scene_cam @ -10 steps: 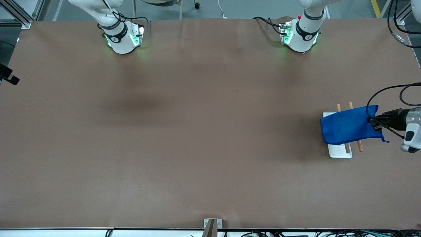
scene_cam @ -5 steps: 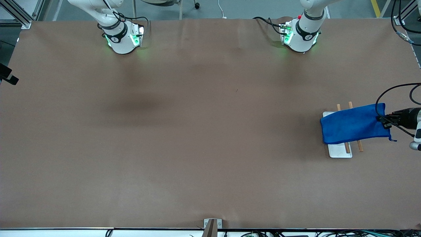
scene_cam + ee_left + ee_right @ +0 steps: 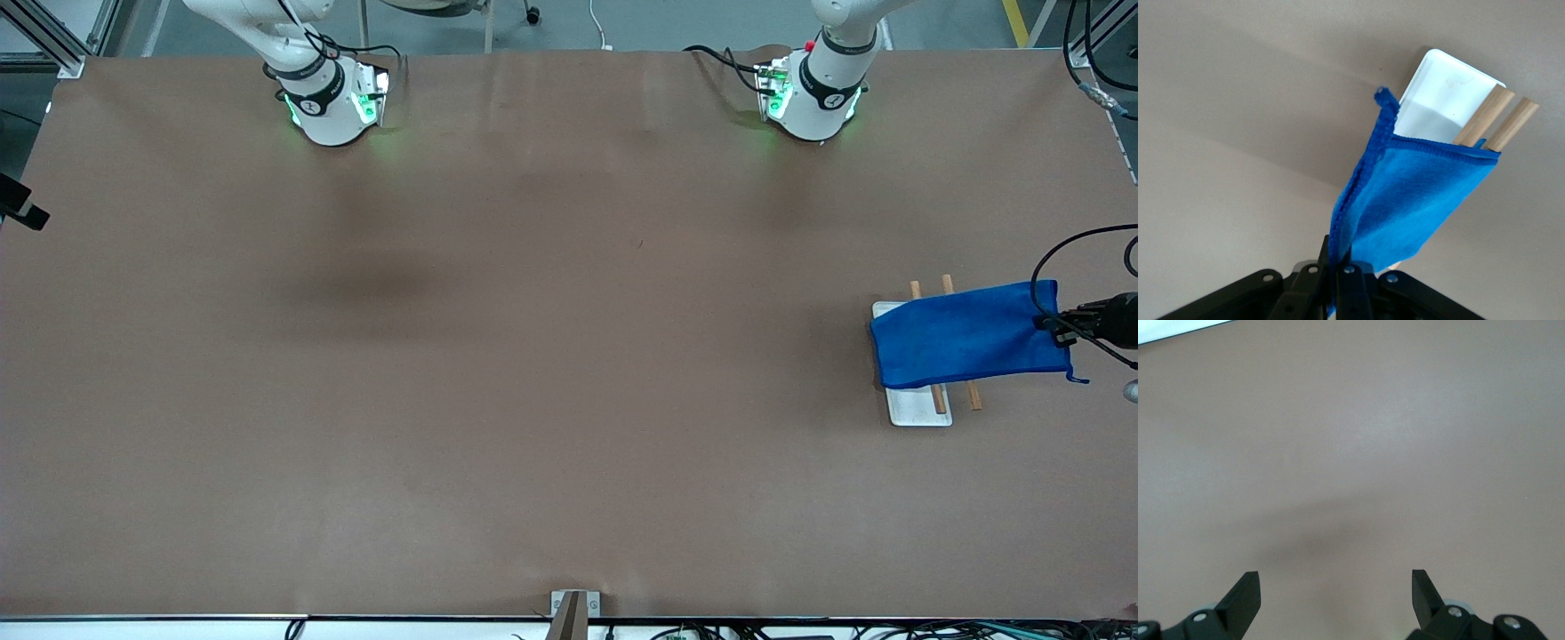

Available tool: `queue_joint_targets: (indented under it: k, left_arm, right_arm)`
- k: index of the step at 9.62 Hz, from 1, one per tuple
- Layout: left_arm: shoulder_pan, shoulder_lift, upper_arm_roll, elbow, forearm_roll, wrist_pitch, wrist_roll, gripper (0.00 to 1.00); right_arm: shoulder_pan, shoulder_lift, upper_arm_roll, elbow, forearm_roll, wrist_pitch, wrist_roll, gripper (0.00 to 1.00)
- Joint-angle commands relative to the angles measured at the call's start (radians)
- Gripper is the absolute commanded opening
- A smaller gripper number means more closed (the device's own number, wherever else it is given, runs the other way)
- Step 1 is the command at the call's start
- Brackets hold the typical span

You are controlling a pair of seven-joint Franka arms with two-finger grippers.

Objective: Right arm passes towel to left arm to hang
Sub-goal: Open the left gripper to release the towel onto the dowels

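One towel [image 3: 965, 336], one white rack [image 3: 916, 404], seemingly two wooden rods [image 3: 974, 395].

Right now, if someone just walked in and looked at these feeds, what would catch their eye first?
The bright blue towel stands out, draped over the wooden rods of the white rack at the left arm's end of the table. The left end effector is shut on the towel's edge, over the table beside the rack. The right end effector waits open above bare brown tabletop.
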Motion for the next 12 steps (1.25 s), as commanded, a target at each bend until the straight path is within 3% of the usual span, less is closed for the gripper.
queue_joint_targets:
  k: [1, 3, 4, 5, 6, 9, 12]
  left_arm:
    - [0.007, 0.030, -0.004, -0.014, 0.019, 0.033, 0.034, 0.08]
    - [0.024, 0.040, -0.004, -0.013, 0.019, 0.041, 0.039, 0.22]
    - [0.027, 0.040, -0.004, -0.013, 0.019, 0.041, 0.040, 0.37]
    - [0.025, 0.038, -0.004, -0.011, 0.048, 0.041, 0.066, 0.78]
    - [0.025, 0.031, -0.004, -0.010, 0.062, 0.041, 0.082, 1.00]
    - [0.016, -0.032, -0.018, 0.003, 0.107, 0.039, 0.184, 1.00]
    - [0.013, -0.090, -0.056, 0.113, 0.108, 0.032, 0.283, 1.00]
  right_arm:
    - [-0.022, 0.007, 0.035, 0.021, -0.036, -0.020, -0.017, 1.00]
    - [-0.008, 0.007, 0.037, 0.026, -0.077, -0.064, -0.021, 1.00]
    - [-0.011, 0.007, 0.034, 0.026, -0.077, -0.063, -0.031, 1.00]
    - [-0.012, 0.007, 0.032, 0.026, -0.074, -0.063, -0.060, 1.00]
    - [-0.015, 0.007, 0.031, 0.026, -0.073, -0.061, -0.066, 1.00]
    - [-0.014, 0.007, 0.026, 0.024, -0.068, -0.060, -0.065, 1.00]
    - [-0.011, 0.007, 0.025, 0.024, -0.065, -0.060, -0.065, 1.00]
